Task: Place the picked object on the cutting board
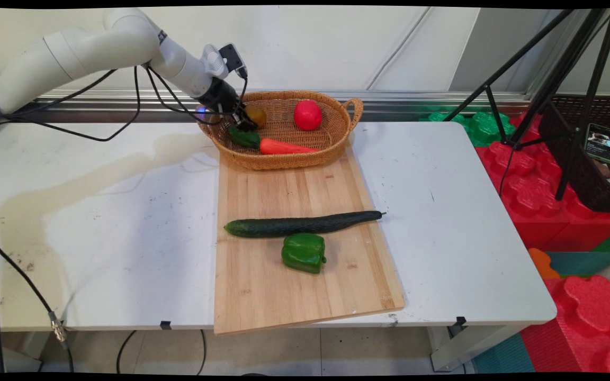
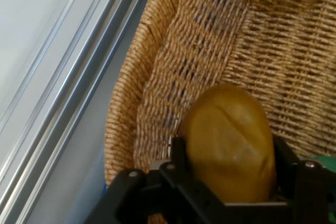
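Note:
My black gripper [image 1: 245, 123] reaches into the left end of a wicker basket [image 1: 284, 159] and is shut on a brown-yellow potato [image 1: 256, 115]. In the hand view the potato [image 2: 231, 142] fills the gap between the two fingers [image 2: 181, 156], with the woven basket wall [image 2: 157, 77] behind it. Also inside the basket lie a red tomato-like fruit [image 1: 307, 114], a carrot [image 1: 284, 147] with its green top [image 1: 245, 138] just below the gripper.
The basket stands at the far end of a wooden cutting board [image 1: 294, 254]. A long cucumber [image 1: 302, 224] and a green bell pepper [image 1: 304, 252] lie on the board. Black cables [image 1: 104, 132] hang from the arm. A tripod [image 1: 548, 79] stands to the right of the table.

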Motion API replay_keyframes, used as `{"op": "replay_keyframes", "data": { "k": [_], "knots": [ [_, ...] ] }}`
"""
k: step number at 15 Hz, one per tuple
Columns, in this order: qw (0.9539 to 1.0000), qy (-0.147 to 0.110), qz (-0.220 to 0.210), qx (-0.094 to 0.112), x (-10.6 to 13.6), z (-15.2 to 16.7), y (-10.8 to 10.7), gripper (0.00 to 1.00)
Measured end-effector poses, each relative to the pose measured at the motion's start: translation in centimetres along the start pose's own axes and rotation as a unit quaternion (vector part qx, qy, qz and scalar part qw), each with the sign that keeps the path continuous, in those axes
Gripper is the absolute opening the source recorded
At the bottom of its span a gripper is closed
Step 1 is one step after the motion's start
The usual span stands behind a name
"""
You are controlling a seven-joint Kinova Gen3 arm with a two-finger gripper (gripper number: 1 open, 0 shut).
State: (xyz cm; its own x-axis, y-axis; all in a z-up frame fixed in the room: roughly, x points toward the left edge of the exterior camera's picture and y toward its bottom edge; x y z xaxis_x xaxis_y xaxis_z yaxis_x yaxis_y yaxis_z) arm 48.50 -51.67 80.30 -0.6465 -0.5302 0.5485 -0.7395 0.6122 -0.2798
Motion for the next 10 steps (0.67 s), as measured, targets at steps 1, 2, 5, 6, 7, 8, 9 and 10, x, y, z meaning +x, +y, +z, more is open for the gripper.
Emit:
{"op": "replay_keyframes", "data": {
  "k": [1, 2, 5, 6, 7, 8, 9, 10],
  "knots": [
    [1.0, 0.001, 0.0, 0.0, 0.0, 0.0, 0.0, 0.0],
    [1.0, 0.003, 0.0, 0.001, 0.0, -0.1, 0.1, 0.0],
    [0.9999, 0.014, -0.003, 0.002, 0.1, -0.9, 0.1, 0.0],
    [0.9998, 0.019, -0.004, 0.003, 0.1, -1.5, 0.1, 0.0],
    [0.9997, 0.025, -0.005, 0.003, 0.1, -2.1, 0.0, 0.0],
    [0.9996, 0.028, -0.005, 0.003, 0.1, -2.5, 0.0, 0.0],
    [0.9994, 0.035, -0.004, 0.003, 0.2, -3.3, -0.1, 0.0],
    [0.9991, 0.043, -0.001, 0.002, 0.2, -4.6, -0.1, 0.0]
  ]
}}
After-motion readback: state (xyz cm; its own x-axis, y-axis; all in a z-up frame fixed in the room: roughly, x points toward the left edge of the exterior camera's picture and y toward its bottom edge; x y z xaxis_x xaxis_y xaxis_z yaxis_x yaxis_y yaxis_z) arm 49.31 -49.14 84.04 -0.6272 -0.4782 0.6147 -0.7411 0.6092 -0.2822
